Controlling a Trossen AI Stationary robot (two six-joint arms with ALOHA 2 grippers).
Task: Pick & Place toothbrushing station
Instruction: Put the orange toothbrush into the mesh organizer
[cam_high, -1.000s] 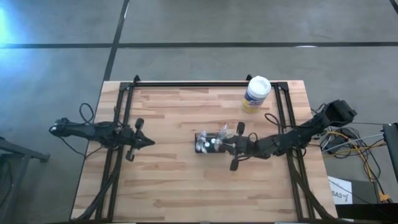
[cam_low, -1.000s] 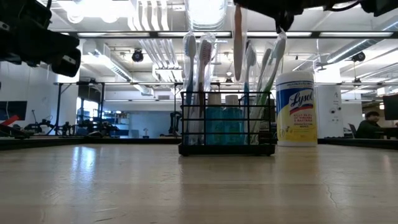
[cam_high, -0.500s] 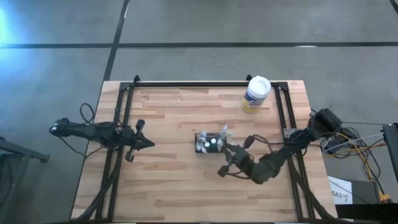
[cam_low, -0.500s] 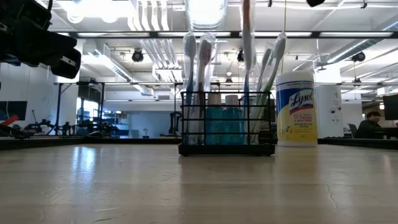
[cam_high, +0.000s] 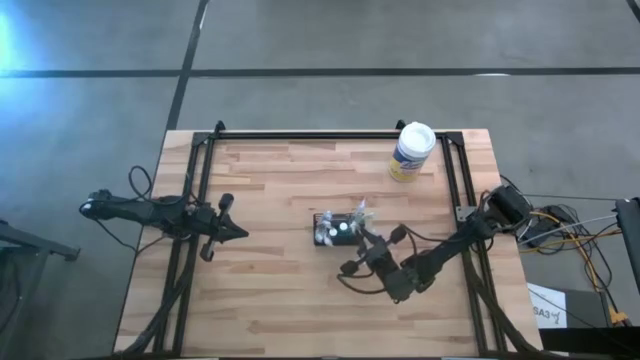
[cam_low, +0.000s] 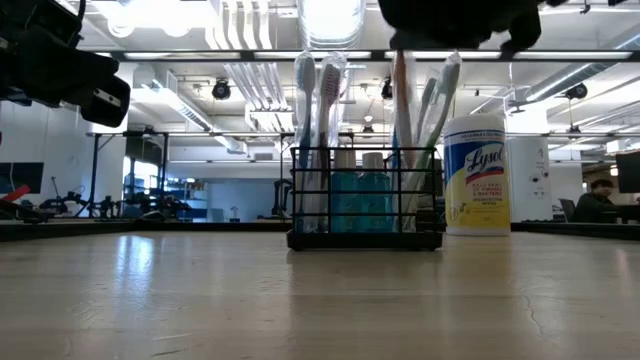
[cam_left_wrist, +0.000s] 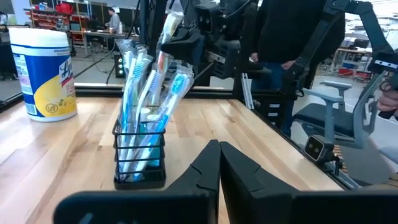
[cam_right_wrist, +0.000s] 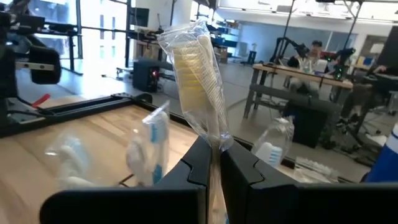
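Observation:
The toothbrushing station (cam_high: 334, 229) is a black wire holder standing on its base at mid-table, with several wrapped toothbrushes upright in it; it also shows in the low view (cam_low: 365, 205) and the left wrist view (cam_left_wrist: 140, 158). My right gripper (cam_high: 360, 256) is just to its near right, shut on a wrapped toothbrush (cam_right_wrist: 198, 74) that stands among the others (cam_low: 401, 110). My left gripper (cam_high: 236, 229) is shut and empty to the station's left (cam_left_wrist: 218, 163). My right gripper pinches the wrapped toothbrush just below its head (cam_right_wrist: 214, 144) between its two fingers. The fingers come about level from the table's near right and lie across the brush. The brush stands upright with its lower part (cam_low: 401, 160) down inside the holder.
A white-lidded, yellow-labelled Lysol canister (cam_high: 411, 151) stands at the far right (cam_low: 475, 175). Black frame rails (cam_high: 300, 134) run along the table's far edge and sides. Bare wood lies near and left of the station. A person (cam_left_wrist: 292, 37) stands beyond the table.
My right gripper has swung toward the table's near edge and come down beside the station. The toothbrush it holds has stayed upright and sunk from above the holder down among the other brushes.

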